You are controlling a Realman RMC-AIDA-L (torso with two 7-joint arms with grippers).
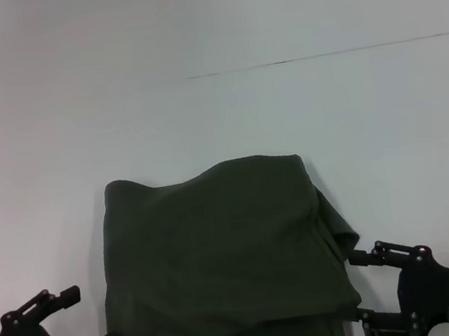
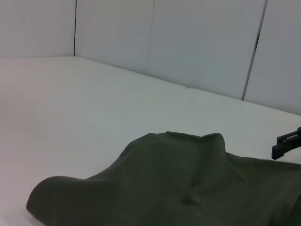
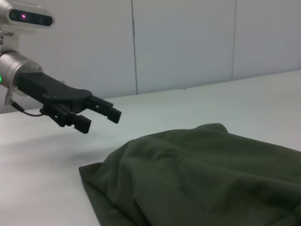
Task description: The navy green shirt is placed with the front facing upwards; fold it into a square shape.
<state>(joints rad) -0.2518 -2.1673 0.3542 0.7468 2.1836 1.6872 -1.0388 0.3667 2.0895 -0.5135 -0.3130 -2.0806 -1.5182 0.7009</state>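
Head view: navy green shirt (image 1: 221, 260) lay folded, roughly square, at table (image 1: 218, 119) near edge; left gripper (image 1: 71, 327) and right gripper (image 1: 360, 284) flanked it, fingers apart, empty; loose right-side bulge risked unfolding if snagged

Both grippers matte black, skeletal linkage fingers with silver screw heads: left gripper (image 1: 78, 325) lower left of head view, right gripper (image 1: 360, 285) lower right. Left arm's wrist is silver-grey, thin dark cable underneath, green light.

shirt (image 1: 221, 260) lettering hidden, claw bases cropped
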